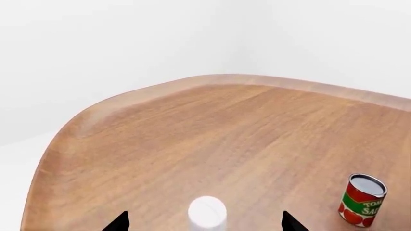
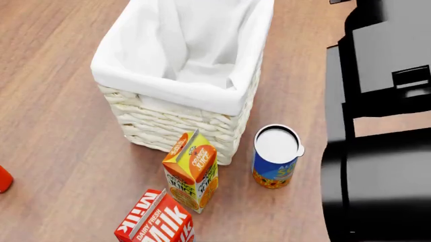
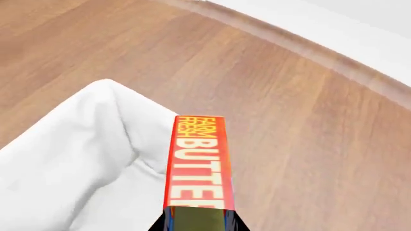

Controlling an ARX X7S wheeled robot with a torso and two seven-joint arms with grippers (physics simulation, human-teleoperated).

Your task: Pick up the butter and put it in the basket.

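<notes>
On the wooden table [image 2: 60, 101], at the far left edge of the head view, a small red object [image 2: 3, 179] is cut off by the frame; what it is cannot be told. Right of it, near the front, stands a red milk carton [image 2: 155, 222], and just behind it an orange juice carton [image 2: 192, 171], which stands just in front of the woven basket [image 2: 181, 121]. The basket's white cloth liner [image 2: 181, 55] folds over its rim. To the right of the juice carton a blue can [image 2: 275, 156] with a white lid stands upright, near the basket's corner. Farther right, black robot parts [image 2: 377, 126] fill the view.

The left gripper [image 1: 205, 224] shows only two dark fingertips set wide apart, with a white round-topped object [image 1: 207, 214] between them, untouched as far as can be seen; a tomato sauce can [image 1: 363, 199] stands nearby.

The right gripper [image 3: 198, 222] is closed on the butter [image 3: 198, 163], holding it by one end above the liner at the basket's rim, the box's far end reaching past the rim over the table.
</notes>
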